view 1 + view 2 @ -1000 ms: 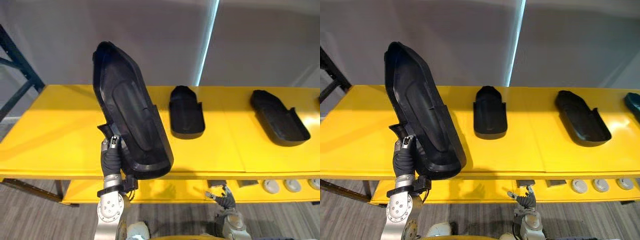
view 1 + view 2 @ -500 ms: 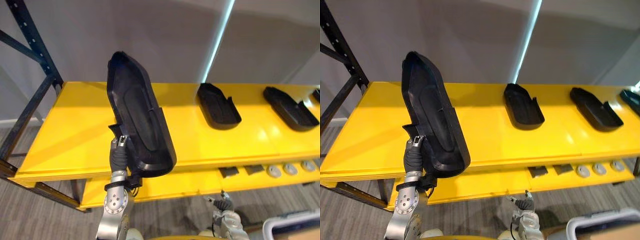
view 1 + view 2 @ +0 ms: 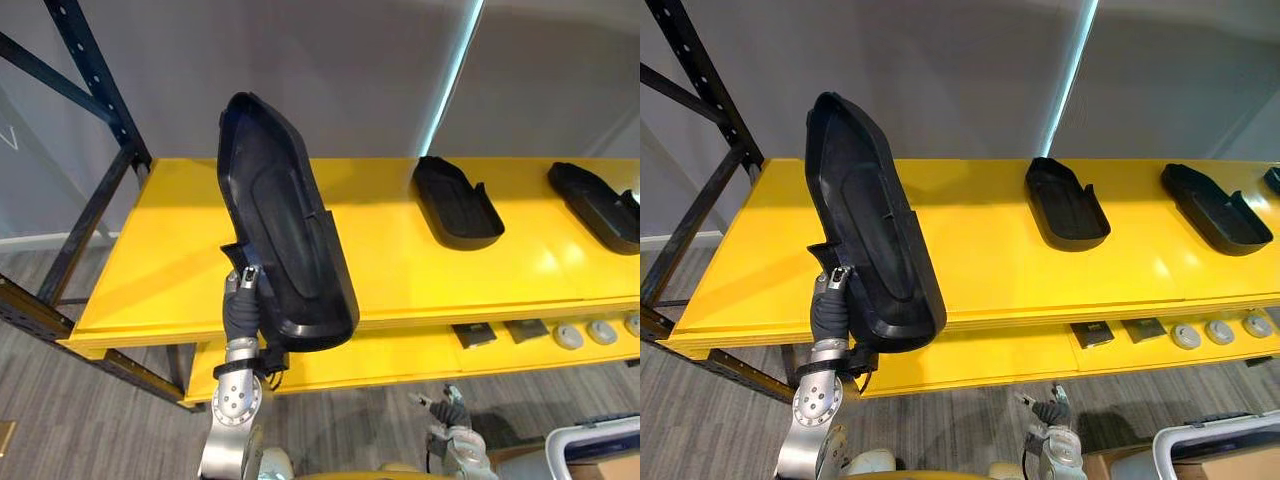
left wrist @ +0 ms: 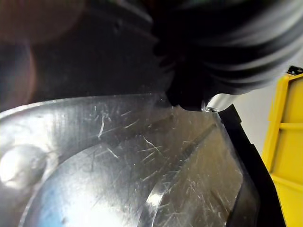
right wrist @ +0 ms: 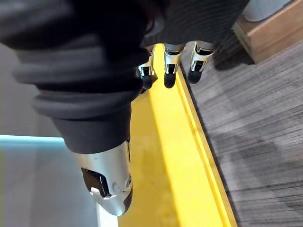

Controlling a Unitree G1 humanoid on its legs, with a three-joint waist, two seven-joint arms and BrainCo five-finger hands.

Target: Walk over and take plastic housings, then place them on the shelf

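As left hand [image 3: 241,311] clasps housing [image 3: 284,238], shelf [image 3: 168,252] lies part-hidden.

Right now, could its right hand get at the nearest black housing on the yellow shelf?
Probably, yes. The right hand hangs open and empty below the shelf edge, and nothing lies between it and that housing. It would have to lift over the edge first. The left hand grips the big housing.

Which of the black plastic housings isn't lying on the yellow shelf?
The long black plastic housing held upright in the left hand; the shorter housings lie flat on the yellow shelf.
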